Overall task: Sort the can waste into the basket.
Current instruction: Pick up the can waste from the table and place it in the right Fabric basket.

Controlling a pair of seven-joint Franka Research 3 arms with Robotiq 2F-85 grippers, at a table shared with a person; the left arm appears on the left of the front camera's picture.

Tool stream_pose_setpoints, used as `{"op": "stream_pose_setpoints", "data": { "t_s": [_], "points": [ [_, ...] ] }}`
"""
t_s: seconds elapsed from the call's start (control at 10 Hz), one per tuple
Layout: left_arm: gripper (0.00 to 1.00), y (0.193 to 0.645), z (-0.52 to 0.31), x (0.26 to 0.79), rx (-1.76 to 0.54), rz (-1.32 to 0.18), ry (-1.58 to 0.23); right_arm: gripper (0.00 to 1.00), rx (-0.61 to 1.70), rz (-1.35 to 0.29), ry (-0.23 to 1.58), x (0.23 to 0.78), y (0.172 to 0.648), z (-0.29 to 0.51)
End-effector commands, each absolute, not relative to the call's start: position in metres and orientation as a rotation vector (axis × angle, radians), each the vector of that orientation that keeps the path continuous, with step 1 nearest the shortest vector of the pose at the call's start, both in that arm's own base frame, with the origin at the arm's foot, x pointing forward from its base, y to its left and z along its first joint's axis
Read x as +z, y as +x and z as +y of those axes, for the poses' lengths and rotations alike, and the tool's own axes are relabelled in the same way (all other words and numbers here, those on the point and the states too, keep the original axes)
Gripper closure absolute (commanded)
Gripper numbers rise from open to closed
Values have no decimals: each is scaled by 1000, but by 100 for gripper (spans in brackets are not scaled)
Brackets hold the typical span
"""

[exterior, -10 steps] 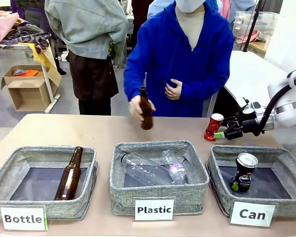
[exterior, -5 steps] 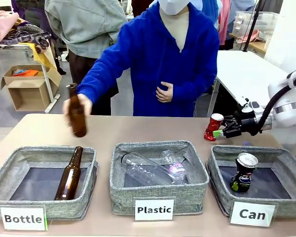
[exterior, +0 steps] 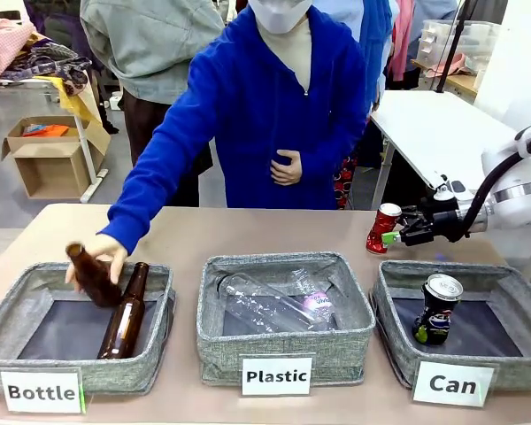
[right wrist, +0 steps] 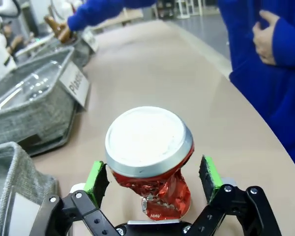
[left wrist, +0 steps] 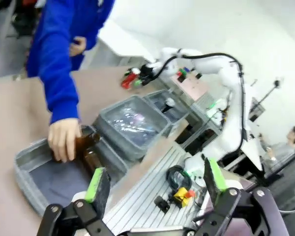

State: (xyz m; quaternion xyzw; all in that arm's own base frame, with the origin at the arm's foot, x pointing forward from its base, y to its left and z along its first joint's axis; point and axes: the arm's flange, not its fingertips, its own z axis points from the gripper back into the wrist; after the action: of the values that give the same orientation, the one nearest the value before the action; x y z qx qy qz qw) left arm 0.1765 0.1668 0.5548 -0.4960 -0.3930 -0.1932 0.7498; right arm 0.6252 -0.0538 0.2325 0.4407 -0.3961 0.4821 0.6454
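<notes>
Grey fabric walls mark the basket (exterior: 504,282) carded "Can", which lies just below and on the robot's side of the right gripper (exterior: 392,237), its far rim close under the fingers. Inside it the black can (exterior: 436,310) already stands upright on the dark floor. From the picture's right the right arm (exterior: 518,190) reaches in level above the table (exterior: 248,232), and its gripper points toward the red can (exterior: 383,228), which stands on the tabletop just beyond the basket's far left corner. The right wrist view settles the relation that matters: this crumpled can (right wrist: 150,157) sits directly ahead of the gripper (right wrist: 151,181) between the two green pads (right wrist: 96,178), silver top up, its long axis roughly upright and crosswise to the fingers. The jaws stand apart, with a small gap visible on each side of the can, so nothing is gripped yet. My reading is that closing the fingers comes next, and then a short carry back toward the robot and down into the basket; the crushed waist may give unevenly under the pads. The left gripper (left wrist: 152,183) hangs well off on the other side, fingers spread and empty, far from either can, so the right arm is plainly the nearer one. Near it, a person's hand (exterior: 96,255) lowers a brown bottle (exterior: 92,275) toward the "Bottle" basket (exterior: 35,305).
</notes>
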Motion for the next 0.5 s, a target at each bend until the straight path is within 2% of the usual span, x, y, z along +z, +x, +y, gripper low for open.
{"op": "stream_pose_setpoints", "data": {
  "t_s": [0.0,0.1,0.3,0.4],
  "points": [
    [0,171,181,542,-459,-858,-1105,62,1108,-880,1037,234,632,-55],
    [0,178,185,535,-471,-827,-1117,100,1109,-885,1036,234,634,-56],
    [0,183,198,528,-464,-801,-1137,100,1113,-890,1039,235,632,-57],
    [0,188,204,527,-469,-789,-1147,82,1113,-895,1039,236,632,-57]
  ]
}}
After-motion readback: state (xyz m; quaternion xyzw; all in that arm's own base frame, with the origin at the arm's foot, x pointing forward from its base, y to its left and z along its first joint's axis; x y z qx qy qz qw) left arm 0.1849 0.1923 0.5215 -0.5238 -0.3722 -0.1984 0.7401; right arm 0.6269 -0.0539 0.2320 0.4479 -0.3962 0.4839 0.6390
